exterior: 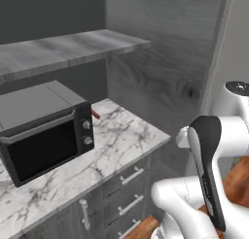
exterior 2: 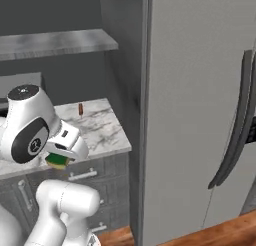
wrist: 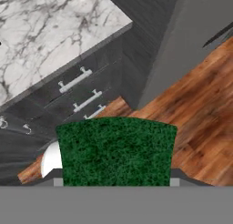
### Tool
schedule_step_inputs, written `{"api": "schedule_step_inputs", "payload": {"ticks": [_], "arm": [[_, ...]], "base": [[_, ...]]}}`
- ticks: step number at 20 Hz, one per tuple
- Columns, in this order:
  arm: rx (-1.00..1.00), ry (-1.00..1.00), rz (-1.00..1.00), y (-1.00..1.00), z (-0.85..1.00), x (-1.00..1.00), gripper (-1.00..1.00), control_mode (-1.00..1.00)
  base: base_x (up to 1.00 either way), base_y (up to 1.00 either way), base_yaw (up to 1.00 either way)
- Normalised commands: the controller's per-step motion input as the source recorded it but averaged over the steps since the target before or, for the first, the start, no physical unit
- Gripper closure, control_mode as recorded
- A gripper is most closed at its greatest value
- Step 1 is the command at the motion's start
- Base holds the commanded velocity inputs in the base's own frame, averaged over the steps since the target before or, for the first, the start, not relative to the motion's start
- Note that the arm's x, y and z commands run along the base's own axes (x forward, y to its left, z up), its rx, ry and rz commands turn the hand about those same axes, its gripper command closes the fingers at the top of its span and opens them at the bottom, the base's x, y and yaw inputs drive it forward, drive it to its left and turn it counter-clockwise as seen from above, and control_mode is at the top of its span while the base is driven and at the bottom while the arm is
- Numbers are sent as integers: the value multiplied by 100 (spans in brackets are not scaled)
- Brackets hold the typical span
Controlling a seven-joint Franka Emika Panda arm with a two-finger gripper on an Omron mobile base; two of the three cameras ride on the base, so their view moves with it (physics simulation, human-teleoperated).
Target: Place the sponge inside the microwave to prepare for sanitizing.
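Note:
The sponge [wrist: 116,152] has its green top facing the hand camera and spans the space between the gripper's jaws. My gripper [wrist: 116,182] is shut on the sponge and hangs in the air over the wooden floor, in front of the counter's drawers. In the right base view the sponge [exterior 2: 57,161] shows green over yellow under the white hand, and the gripper [exterior 2: 62,154] is level with the counter's front edge. The fingertips show at either side of the sponge. The microwave is out of view.
A dark countertop oven with two round knobs [exterior: 46,136] stands on the marble counter [exterior: 124,136], under a grey shelf [exterior: 63,48]. A small red-brown object [exterior: 96,115] lies behind it. Drawers [wrist: 79,89] are below, and a tall grey fridge [exterior 2: 200,115] is on the right.

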Motion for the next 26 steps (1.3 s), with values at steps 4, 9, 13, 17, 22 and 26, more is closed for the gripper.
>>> {"api": "schedule_step_inputs", "payload": {"ticks": [4,9,13,17,22,26], "arm": [[0,0,0,0,0,0,100,100],[0,0,0,0,0,0,100,100],[0,0,0,0,0,0,100,100],[0,0,0,0,0,0,100,100],[0,0,0,0,0,0,100,100],[0,0,0,0,0,0,100,100]], "base": [[-87,-31,-35],[-51,-51,-60],[-26,-45,-72],[0,-48,-82],[1,-33,-90],[1,-37,-80]]}}
